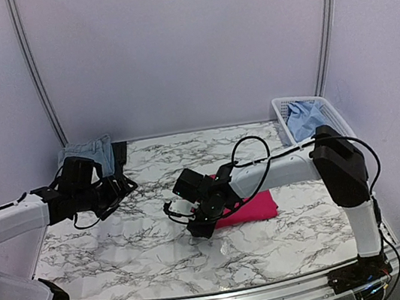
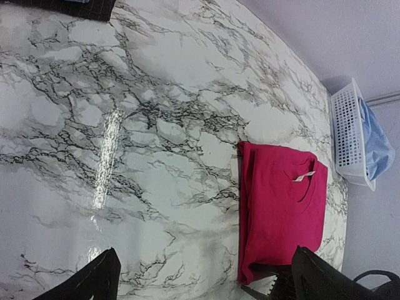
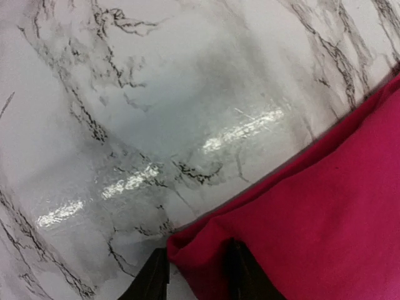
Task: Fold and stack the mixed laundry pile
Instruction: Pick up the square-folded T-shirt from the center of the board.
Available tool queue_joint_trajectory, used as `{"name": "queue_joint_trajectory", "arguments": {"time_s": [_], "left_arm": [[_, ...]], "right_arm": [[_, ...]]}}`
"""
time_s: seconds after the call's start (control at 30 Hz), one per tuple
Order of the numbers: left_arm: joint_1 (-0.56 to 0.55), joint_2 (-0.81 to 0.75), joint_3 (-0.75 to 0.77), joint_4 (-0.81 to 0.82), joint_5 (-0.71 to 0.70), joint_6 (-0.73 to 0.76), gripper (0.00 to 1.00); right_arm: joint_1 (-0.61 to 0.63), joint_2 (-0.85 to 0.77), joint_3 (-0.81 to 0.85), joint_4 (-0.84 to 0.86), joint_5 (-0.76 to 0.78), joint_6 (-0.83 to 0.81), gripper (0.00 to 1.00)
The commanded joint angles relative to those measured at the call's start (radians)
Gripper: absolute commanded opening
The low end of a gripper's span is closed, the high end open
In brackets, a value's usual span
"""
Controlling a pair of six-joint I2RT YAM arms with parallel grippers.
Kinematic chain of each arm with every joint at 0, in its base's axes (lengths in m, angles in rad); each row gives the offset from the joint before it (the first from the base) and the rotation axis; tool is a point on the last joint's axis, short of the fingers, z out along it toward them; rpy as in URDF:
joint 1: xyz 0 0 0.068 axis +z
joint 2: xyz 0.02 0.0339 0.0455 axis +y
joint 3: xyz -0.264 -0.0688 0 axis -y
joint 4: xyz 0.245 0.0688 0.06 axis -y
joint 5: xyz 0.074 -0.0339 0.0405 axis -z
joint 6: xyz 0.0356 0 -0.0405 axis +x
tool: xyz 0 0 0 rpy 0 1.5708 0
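Evidently the bright pink-red T-shirt (image 1: pixel 258 205) is the garment being worked on. It lies folded flat just right of centre in the top view, and its white neck label shows in the left wrist view. The right pincer (image 1: pixel 200 222) sits low at the shirt's left corner, and its wrist view shows the jaws narrow with the folded edge between them. Whether they truly pinch the cloth I cannot tell. A hold on that corner would suit lifting the edge for another fold or dragging the shirt toward a stack.

The left pincer (image 1: pixel 112 194) hangs wide open and empty at the left of the frame, on the move. Beyond it, at upper left, the faded denim piece (image 1: pixel 94 153) and a dark one (image 1: pixel 120 162) lie together at the bench (image 1: pixel 162 247) edge. The light blue shirt (image 1: pixel 303 118) sits in the white basket (image 1: pixel 331 110) at upper right, not yet folded.
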Motion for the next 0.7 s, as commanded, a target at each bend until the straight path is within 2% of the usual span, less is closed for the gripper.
{"name": "queue_joint_trajectory", "arguments": {"time_s": [0.0, 0.13, 0.23, 0.3, 0.4, 0.67], "left_arm": [[0.011, -0.01, -0.04, -0.025, -0.04, -0.045, 0.99], [0.019, 0.029, -0.093, 0.028, -0.029, -0.137, 0.99], [0.019, 0.064, -0.174, 0.218, 0.049, -0.214, 0.99], [0.015, 0.097, -0.206, 0.316, 0.09, -0.266, 0.99], [-0.012, 0.148, -0.183, 0.355, 0.093, -0.277, 0.99], [-0.058, 0.249, -0.143, 0.541, 0.107, -0.359, 0.99]], "right_arm": [[0.023, 0.032, 0.023, -0.052, 0.093, -0.025, 0.27], [0.021, -0.03, 0.029, -0.025, 0.104, -0.028, 0.0], [-0.007, -0.083, 0.038, 0.04, 0.034, -0.006, 0.0], [-0.038, -0.123, 0.011, 0.112, -0.069, 0.035, 0.0], [-0.069, -0.166, -0.045, 0.21, -0.151, 0.081, 0.0], [-0.075, -0.153, -0.027, 0.276, -0.221, 0.136, 0.0]]}}
